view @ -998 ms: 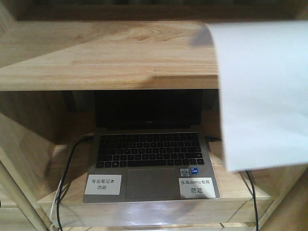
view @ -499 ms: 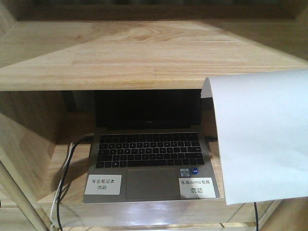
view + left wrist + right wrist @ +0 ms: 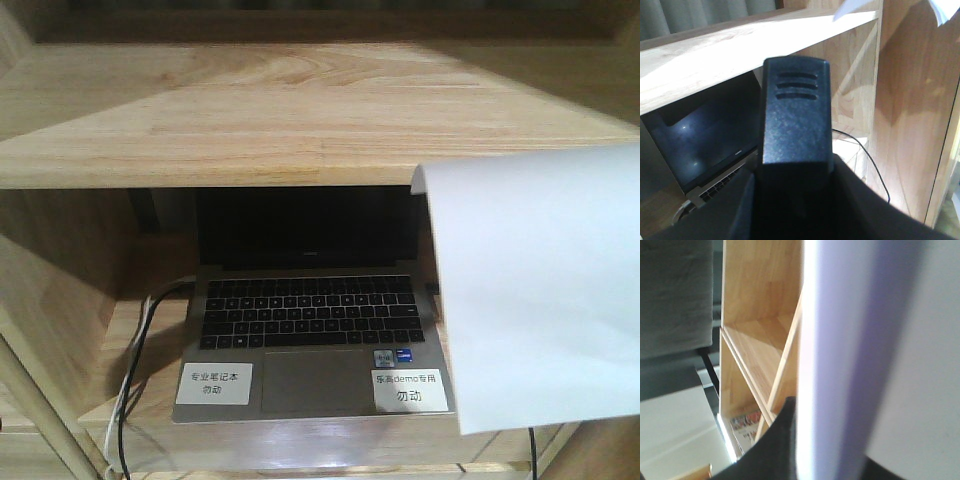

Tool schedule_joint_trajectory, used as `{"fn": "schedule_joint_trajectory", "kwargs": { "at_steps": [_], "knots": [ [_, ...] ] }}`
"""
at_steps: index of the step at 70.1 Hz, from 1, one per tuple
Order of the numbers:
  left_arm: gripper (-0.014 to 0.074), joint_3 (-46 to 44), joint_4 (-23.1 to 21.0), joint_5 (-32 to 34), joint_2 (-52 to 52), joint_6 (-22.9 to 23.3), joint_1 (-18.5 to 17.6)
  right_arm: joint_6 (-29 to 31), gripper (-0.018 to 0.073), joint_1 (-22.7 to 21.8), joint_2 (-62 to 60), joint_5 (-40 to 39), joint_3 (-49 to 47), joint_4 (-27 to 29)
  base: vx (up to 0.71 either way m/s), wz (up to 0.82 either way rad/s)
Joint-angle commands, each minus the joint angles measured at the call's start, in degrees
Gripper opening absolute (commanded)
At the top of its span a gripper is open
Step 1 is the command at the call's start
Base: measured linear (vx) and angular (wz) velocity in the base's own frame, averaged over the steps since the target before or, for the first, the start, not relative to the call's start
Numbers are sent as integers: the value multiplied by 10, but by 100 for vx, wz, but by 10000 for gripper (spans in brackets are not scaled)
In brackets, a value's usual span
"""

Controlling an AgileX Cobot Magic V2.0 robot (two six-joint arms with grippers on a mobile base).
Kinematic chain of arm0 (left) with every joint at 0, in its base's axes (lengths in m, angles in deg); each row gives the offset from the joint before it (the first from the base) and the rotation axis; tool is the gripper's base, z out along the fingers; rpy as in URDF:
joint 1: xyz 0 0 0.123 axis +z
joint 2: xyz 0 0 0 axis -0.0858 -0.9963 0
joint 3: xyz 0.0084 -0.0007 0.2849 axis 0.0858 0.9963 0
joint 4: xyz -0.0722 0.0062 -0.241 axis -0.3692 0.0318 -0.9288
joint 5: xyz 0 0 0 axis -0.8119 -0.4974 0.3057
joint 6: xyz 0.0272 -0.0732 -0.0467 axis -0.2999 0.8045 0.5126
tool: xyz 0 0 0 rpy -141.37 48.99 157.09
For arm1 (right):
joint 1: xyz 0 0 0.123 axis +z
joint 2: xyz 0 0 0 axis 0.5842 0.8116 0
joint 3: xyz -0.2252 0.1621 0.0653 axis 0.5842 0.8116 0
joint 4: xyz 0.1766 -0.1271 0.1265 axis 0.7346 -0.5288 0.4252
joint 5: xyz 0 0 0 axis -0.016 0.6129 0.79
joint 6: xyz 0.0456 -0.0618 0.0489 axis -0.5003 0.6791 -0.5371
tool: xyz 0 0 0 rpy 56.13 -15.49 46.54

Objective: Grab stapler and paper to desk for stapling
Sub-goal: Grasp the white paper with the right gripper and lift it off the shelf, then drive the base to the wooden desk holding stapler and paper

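White and blank, the paper (image 3: 540,290) hangs upright in the air at the right of the front view, its upper left corner slightly curled. It covers the right edge of the open laptop (image 3: 315,320) behind it. In the right wrist view the sheet fills the right half of the frame, and the right tool (image 3: 815,460) is clamped on it at the bottom edge, one dark finger showing beside it. The stapler (image 3: 796,115), black with three ribs near its top end, stands up in the middle of the left wrist view, gripped at its base by the left tool (image 3: 797,192). The laptop sits on the lower shelf (image 3: 500,400) under the upper shelf board (image 3: 250,110), with two white printed labels (image 3: 213,383) on its palm rest. Cables (image 3: 135,350) run down at its left.
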State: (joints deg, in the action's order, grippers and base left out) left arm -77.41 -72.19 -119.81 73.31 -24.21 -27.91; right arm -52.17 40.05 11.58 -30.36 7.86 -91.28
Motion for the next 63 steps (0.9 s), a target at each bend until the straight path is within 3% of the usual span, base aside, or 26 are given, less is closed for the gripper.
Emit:
{"fn": "schedule_joint_trajectory", "kwargs": {
  "at_steps": [1,63],
  "knots": [
    [-6,-14,-15,67,-9,1,-2,3,-6,-5,5,-16,-17,-6,0,0],
    [-6,-14,-15,67,-9,1,-2,3,-6,-5,5,-16,-17,-20,0,0]
  ]
}}
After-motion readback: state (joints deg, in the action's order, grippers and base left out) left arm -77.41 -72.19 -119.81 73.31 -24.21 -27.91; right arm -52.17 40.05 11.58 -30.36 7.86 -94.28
